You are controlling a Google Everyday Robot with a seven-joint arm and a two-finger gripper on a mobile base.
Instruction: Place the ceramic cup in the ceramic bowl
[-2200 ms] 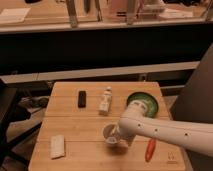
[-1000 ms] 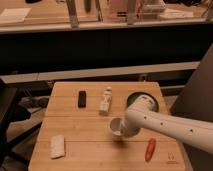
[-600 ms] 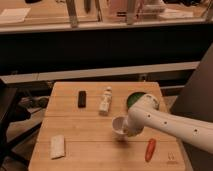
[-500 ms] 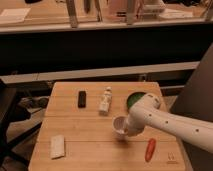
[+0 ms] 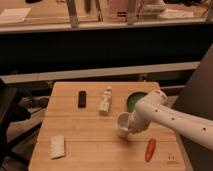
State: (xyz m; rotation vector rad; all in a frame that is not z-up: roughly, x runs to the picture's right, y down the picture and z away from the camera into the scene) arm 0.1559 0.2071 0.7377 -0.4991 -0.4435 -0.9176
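Item: a two-finger gripper (image 5: 129,125) at the end of a smooth white perforated arm (image 5: 170,117) is reaching in from 4 o'clock over a pale wooden slatted table (image 5: 95,145). Its fingers, mostly hidden behind the wrist, are appearing to close on the right wall of a small white round ceramic cup (image 5: 122,121), handleless and glossy. The cup is being held upright just right of the table's centre, likely so that it is travelling level. A shallow round ceramic bowl (image 5: 132,99), glazed green inside with a darker rim, is sitting near the cup at its 1 o'clock, partly covered by the arm and not yet holding it. Also lying on the table:
- a matt black rectangular block (image 5: 82,98) at the cup's 10 o'clock
- a white bottle-shaped figure (image 5: 105,100) at 11 o'clock
- an orange tapered carrot-like piece (image 5: 150,149) at 4 o'clock
- a flat white packet (image 5: 58,146) at 8 o'clock
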